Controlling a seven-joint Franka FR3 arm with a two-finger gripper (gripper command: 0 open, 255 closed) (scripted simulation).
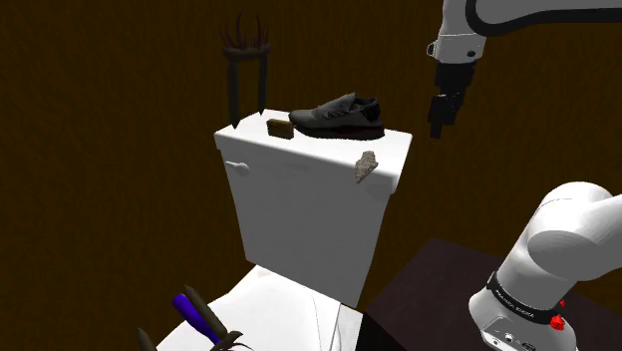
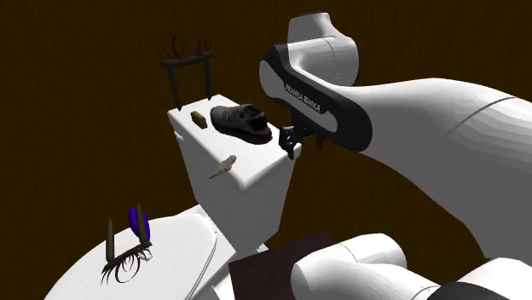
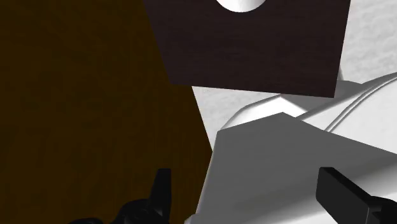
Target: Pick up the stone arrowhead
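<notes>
Gripper open and empty beside the toilet tank

Black fingers of the gripper stand wide apart with nothing between them. In the wrist view the gripper looks down past an angular white corner of the tank lid. It hangs just off the edge of the toilet tank at the shoulder view's right, about level with the shoe and touching nothing.

The stone arrowhead is a pale, rough, pointed flake. It lies on the smooth white lid near the front corner on the gripper's side, apart from the fingers. Further back on the lid sits a dark grey sneaker with a reddish sole. Beside it is a small brown block. Below the tank is the white toilet seat cover, with a purple-handled item on it.
</notes>
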